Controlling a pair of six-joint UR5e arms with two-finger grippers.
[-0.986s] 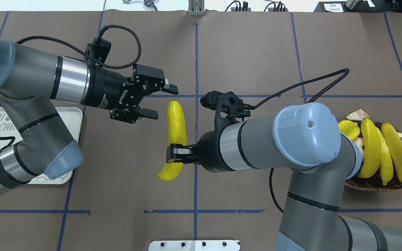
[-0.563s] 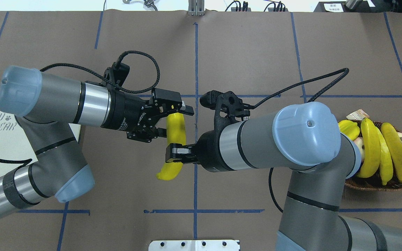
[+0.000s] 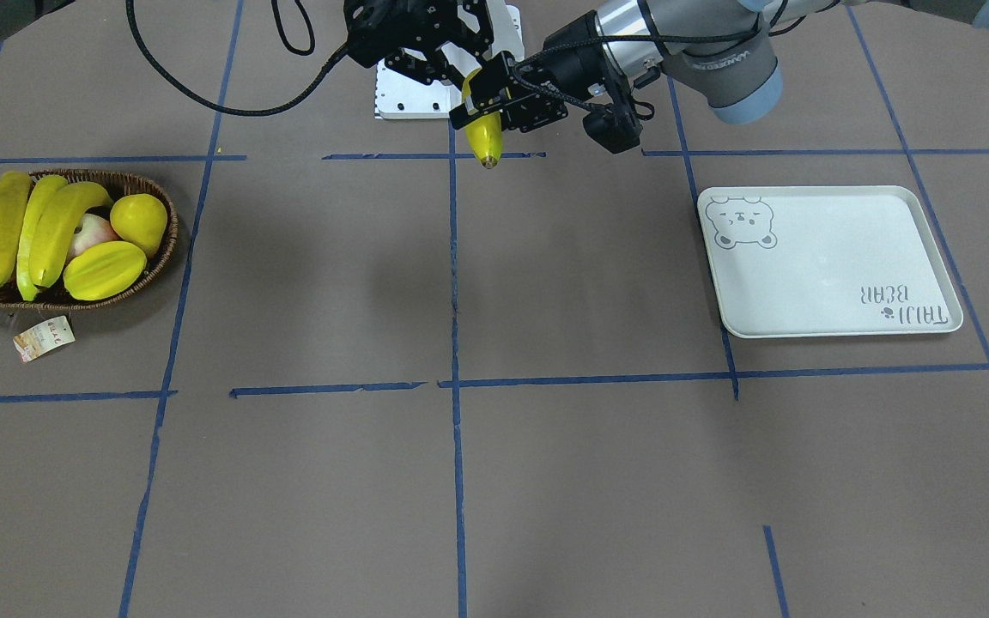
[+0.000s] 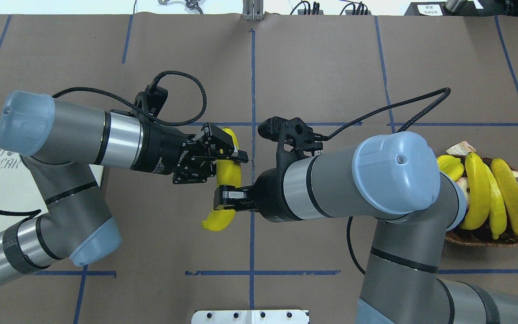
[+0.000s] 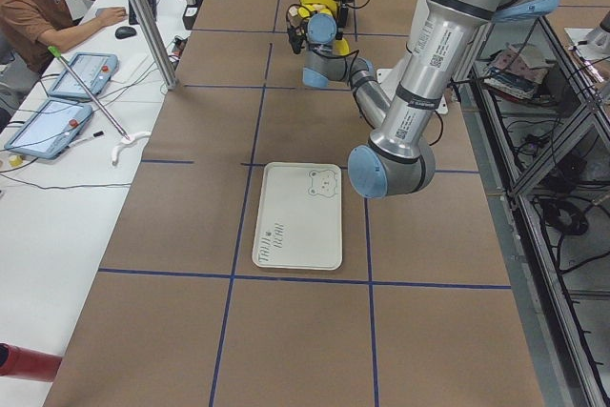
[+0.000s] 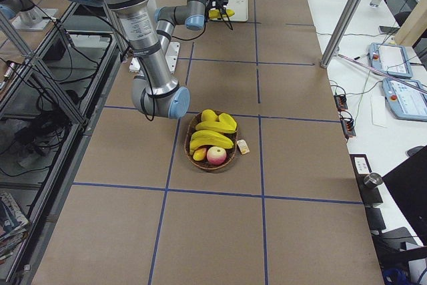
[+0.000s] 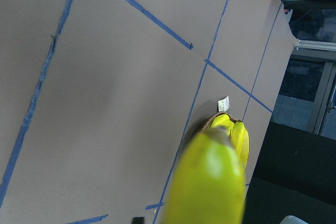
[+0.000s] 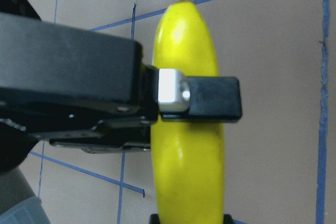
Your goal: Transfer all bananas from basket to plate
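Observation:
One banana (image 4: 228, 176) hangs in the air over the table's middle, and only my right gripper has it. My right gripper (image 4: 225, 198) is shut on its lower half. My left gripper (image 4: 229, 157) is closing around its upper half; a finger (image 8: 212, 98) lies flat across the banana (image 8: 186, 150). The banana's tip (image 3: 487, 146) points down toward the table. Three more bananas (image 4: 477, 191) lie in the brown wicker basket (image 4: 488, 240) at the right. The off-white bear plate (image 3: 829, 275) lies flat with nothing on it, partly hidden under my left arm in the overhead view (image 4: 2, 189).
The basket also holds a yellow starfruit (image 3: 104, 269), a rounded yellow fruit (image 3: 141, 221) and pinkish apples (image 3: 93, 233); its paper tag (image 3: 44, 337) lies beside it. A white mounting plate (image 4: 250, 316) sits at the near table edge. An operator (image 5: 38, 7) sits at a side desk.
My left arm swung right from above the plate to the banana, and its open fingers came around the upper half and are closing. My right gripper and the banana stayed put.

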